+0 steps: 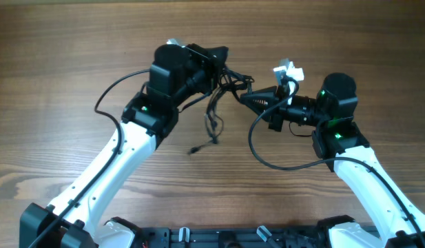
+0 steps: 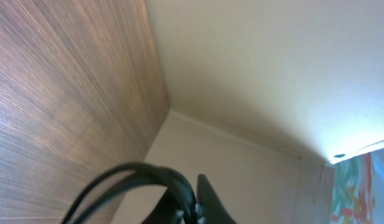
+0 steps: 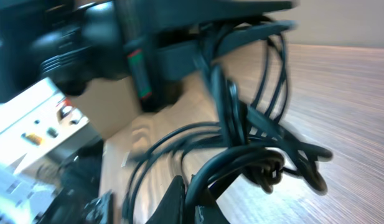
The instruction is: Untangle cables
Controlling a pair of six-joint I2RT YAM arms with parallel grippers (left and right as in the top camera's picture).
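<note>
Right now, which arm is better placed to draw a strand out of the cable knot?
Right, probably. The right jaws are shut on the cables beside the knot, with bare table on that side to pull toward. The left jaws clamp the bunch from the side, so that arm suits anchoring.

Overhead bright, sharp; right wrist blurred — seemingly motion.

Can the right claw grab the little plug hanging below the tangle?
Probably not yet. The right claw is shut on the cables, so it's busy. Nothing blocks the plug hanging from the cables, so it could likely reach after letting go.
</note>
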